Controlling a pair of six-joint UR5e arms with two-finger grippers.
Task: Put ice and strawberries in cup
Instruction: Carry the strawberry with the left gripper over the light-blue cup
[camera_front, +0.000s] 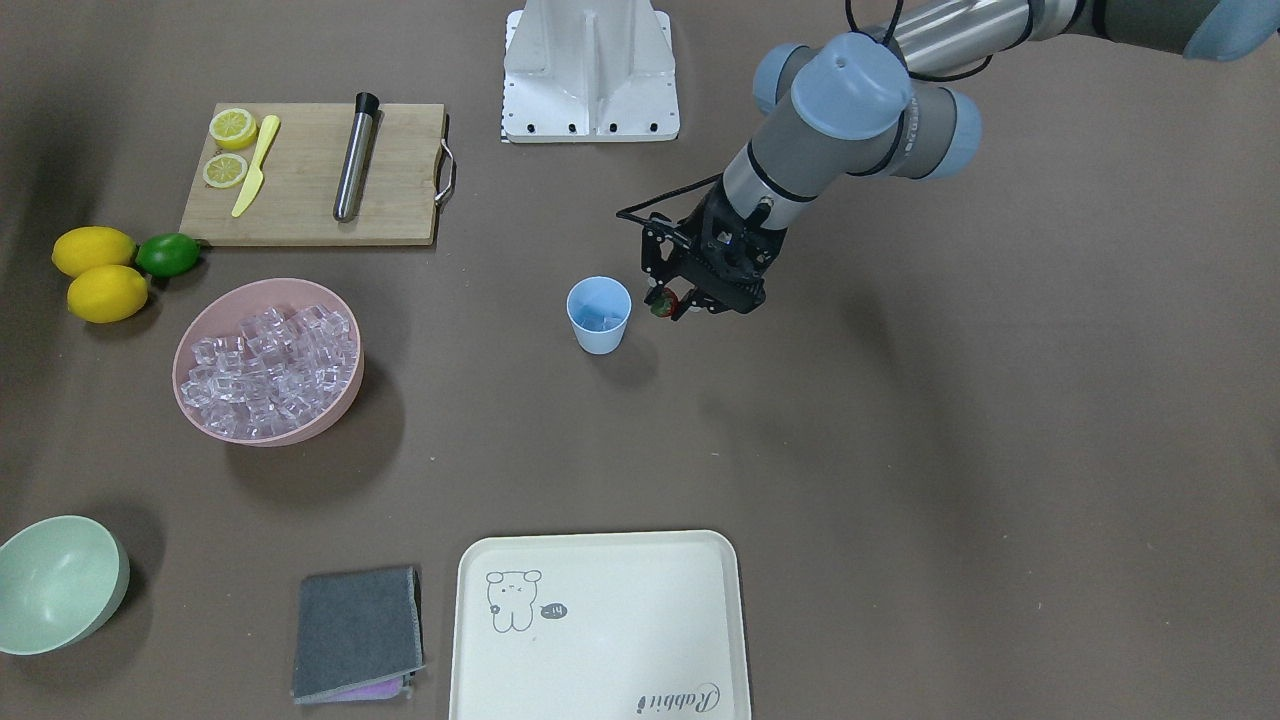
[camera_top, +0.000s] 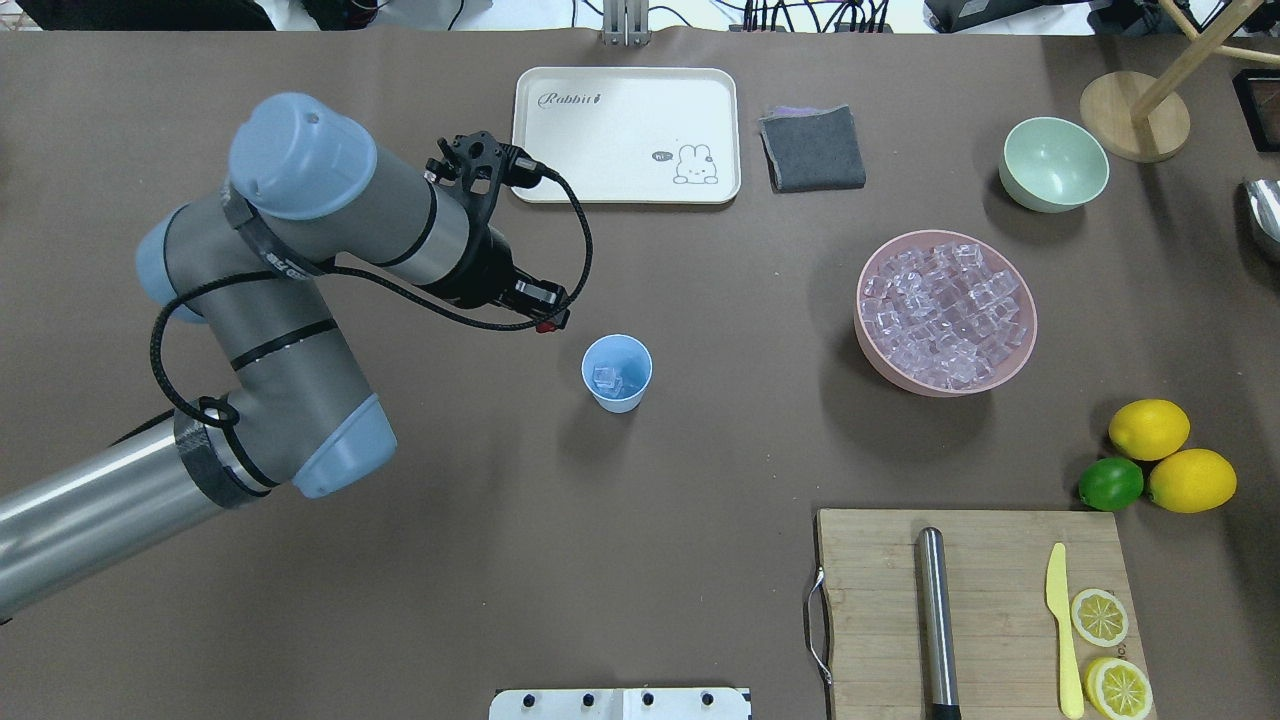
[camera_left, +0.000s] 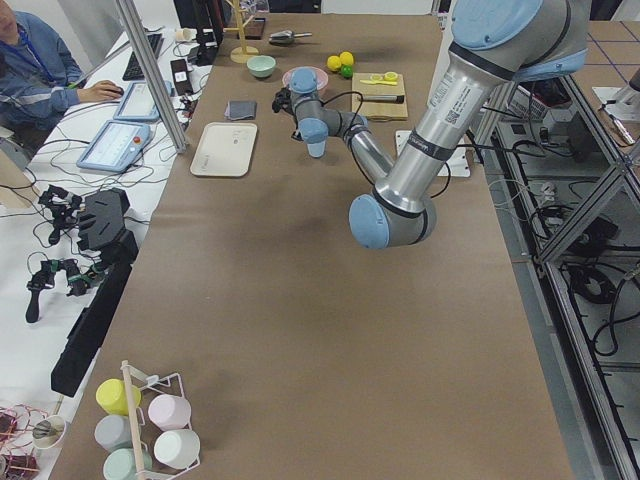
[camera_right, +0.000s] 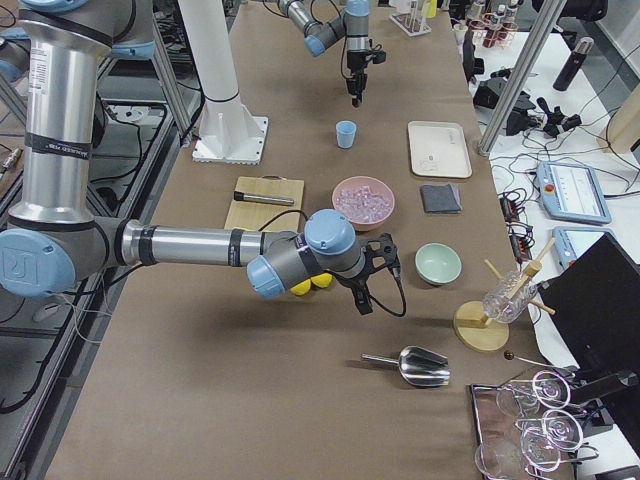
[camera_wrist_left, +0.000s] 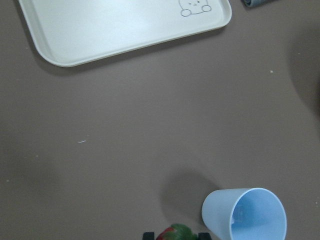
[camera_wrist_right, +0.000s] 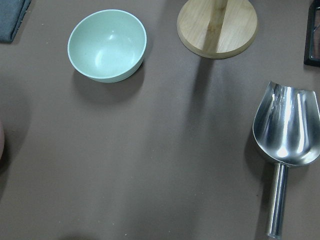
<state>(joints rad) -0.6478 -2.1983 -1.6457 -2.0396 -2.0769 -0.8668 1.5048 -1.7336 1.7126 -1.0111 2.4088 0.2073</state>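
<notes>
The light blue cup (camera_front: 599, 313) stands upright mid-table with an ice cube (camera_top: 607, 378) in its bottom. More ice (camera_front: 270, 370) fills the pink bowl (camera_front: 200, 340). My left gripper (camera_front: 668, 303) hovers just beside the cup, on the robot's left of it, shut on a small red strawberry (camera_front: 662, 304) with a green cap. The left wrist view shows the strawberry (camera_wrist_left: 176, 233) at the bottom edge, next to the cup (camera_wrist_left: 245, 215). My right gripper (camera_right: 365, 300) hangs near the pale green bowl, open.
A cream tray (camera_front: 600, 620) and a grey cloth (camera_front: 358, 632) lie at the operators' edge. A cutting board (camera_front: 310, 190) holds lemon slices, a yellow knife and a metal muddler. Two lemons and a lime (camera_front: 168, 254) lie beside it. A metal scoop (camera_wrist_right: 285, 135) rests near the green bowl (camera_wrist_right: 107, 45).
</notes>
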